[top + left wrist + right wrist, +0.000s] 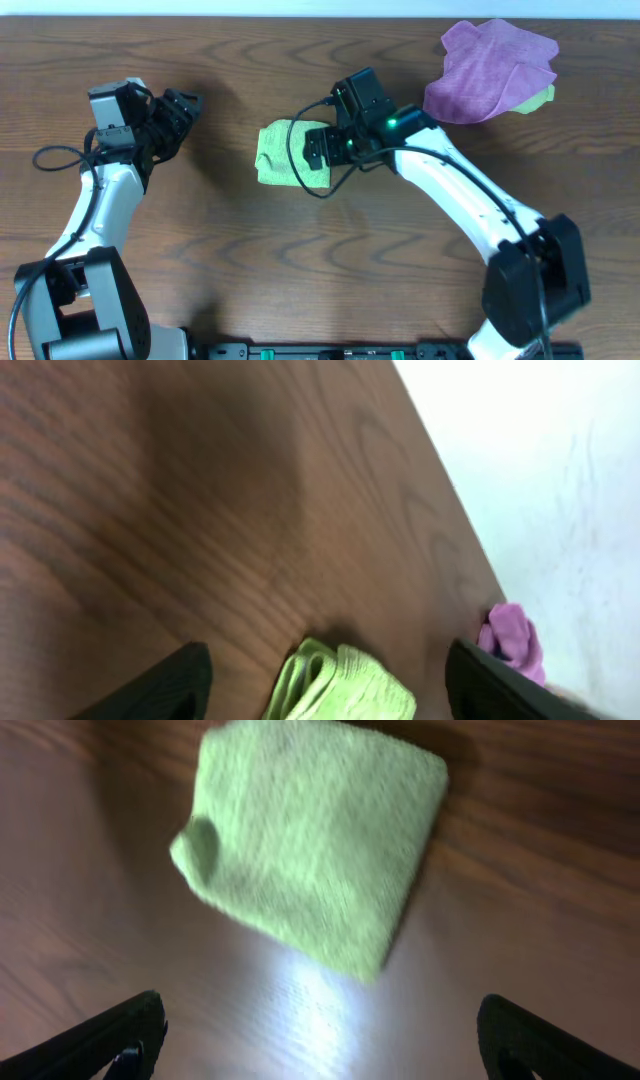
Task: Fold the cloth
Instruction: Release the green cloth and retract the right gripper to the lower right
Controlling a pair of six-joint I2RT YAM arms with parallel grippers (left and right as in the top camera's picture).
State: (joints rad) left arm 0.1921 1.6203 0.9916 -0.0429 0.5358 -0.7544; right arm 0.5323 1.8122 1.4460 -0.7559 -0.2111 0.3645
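The green cloth (310, 850) is nubby, matt fabric; the table (540, 870) is smooth grained wood, glossy beside the cloth.

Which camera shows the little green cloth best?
The right wrist view: the folded green cloth lies in its upper middle, uncovered. Overhead, the right tool hides part of it; the left wrist view catches only its layered edge.

The cloth (280, 155) is plain light green. A second cloth (490, 70) is purple. The table (250, 260) is dark brown with a wavy wood grain.
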